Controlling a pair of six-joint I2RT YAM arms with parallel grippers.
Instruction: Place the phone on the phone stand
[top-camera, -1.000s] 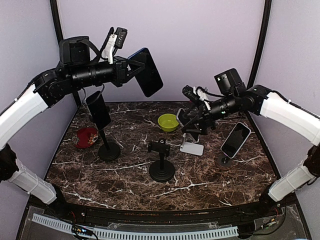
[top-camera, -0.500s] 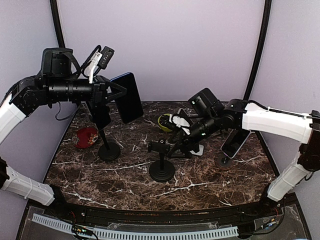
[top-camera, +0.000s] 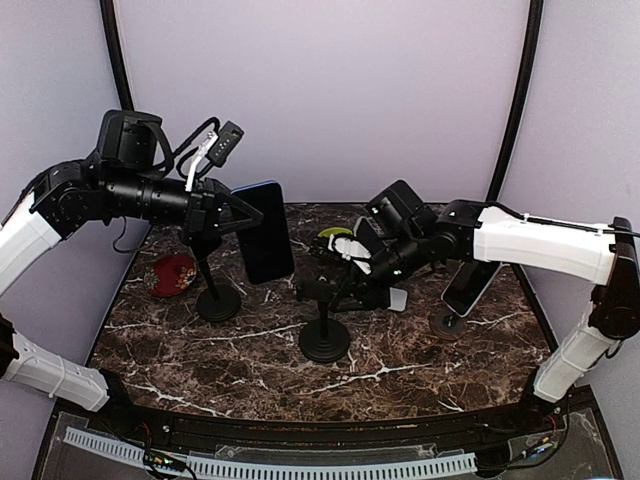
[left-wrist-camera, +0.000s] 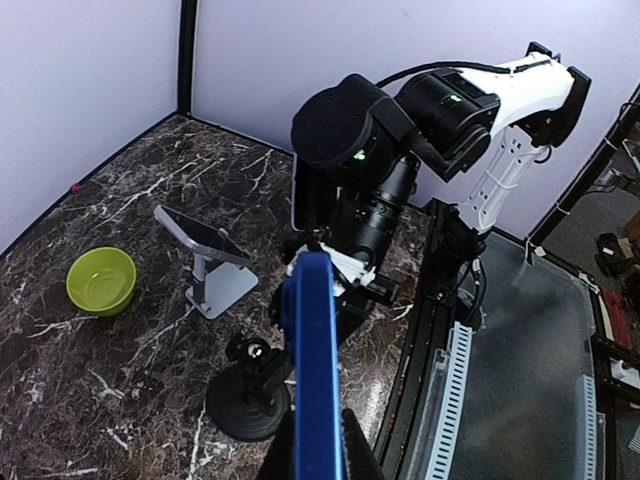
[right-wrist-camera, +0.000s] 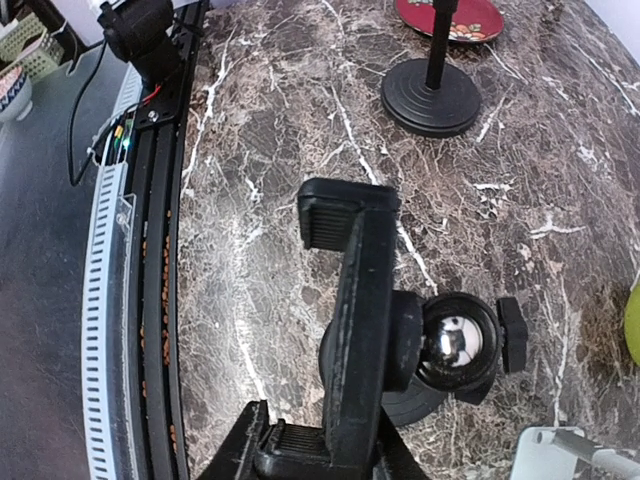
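A blue phone (top-camera: 265, 232) hangs upright in the air with my left gripper (top-camera: 232, 215) shut on its edge, left of and above the black phone stand (top-camera: 323, 300) at the table's middle. In the left wrist view the phone (left-wrist-camera: 315, 360) shows edge-on between my left gripper (left-wrist-camera: 318, 455) jaws, with the stand (left-wrist-camera: 250, 385) below left. My right gripper (top-camera: 345, 285) reaches the stand's clamp from the right. In the right wrist view the clamp bar (right-wrist-camera: 360, 330) runs up from my right gripper (right-wrist-camera: 320, 450), whose fingers press both sides of its near end.
A second black stand (top-camera: 218, 303) with a dark phone stands at the left beside a red dish (top-camera: 173, 274). A green bowl (top-camera: 336, 244), a silver stand (top-camera: 385, 297) and a propped phone (top-camera: 470, 282) sit behind and to the right of the middle stand.
My left arm has brought the blue phone down toward the middle stand. My right gripper has moved left onto the stand's clamp and closed on it.
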